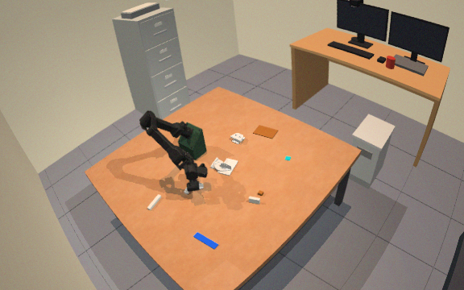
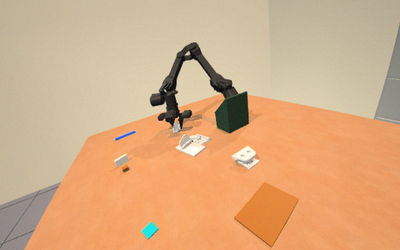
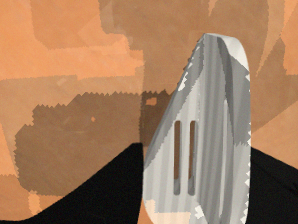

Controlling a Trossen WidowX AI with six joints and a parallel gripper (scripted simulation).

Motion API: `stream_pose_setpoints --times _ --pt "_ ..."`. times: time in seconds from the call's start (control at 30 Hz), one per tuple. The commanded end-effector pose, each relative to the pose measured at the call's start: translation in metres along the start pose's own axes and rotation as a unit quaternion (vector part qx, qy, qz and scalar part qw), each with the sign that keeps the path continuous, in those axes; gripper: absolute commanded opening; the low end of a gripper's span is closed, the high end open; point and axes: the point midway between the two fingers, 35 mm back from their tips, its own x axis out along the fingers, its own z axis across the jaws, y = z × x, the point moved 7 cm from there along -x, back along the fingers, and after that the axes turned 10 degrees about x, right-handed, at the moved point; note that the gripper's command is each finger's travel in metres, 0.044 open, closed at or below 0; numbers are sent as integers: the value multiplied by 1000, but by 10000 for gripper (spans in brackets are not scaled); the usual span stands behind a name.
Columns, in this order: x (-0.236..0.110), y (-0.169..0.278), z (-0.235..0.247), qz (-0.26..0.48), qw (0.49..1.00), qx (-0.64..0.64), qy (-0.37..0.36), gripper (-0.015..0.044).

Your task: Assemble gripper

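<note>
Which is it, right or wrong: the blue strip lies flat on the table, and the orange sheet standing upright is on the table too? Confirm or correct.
Wrong on one point: the orange sheet lies flat, as the exterior view shows. The rest holds: the blue strip lies flat on the table.

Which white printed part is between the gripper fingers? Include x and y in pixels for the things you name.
The slotted jaw (image 2: 176,128) (image 3: 212,130), with two narrow parallel slots; the housing plate (image 2: 248,153) (image 1: 237,137) has two round holes.
</note>
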Motion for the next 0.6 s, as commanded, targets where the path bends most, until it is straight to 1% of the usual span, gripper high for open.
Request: stream_pose_setpoints --times 0.0,0.3,0.57 --pt "0 0 0 0 1000 0 0 134" --pt "-2 0 0 0 1000 0 0 134" --pt "-27 -3 -2 -2 1000 0 -2 134"
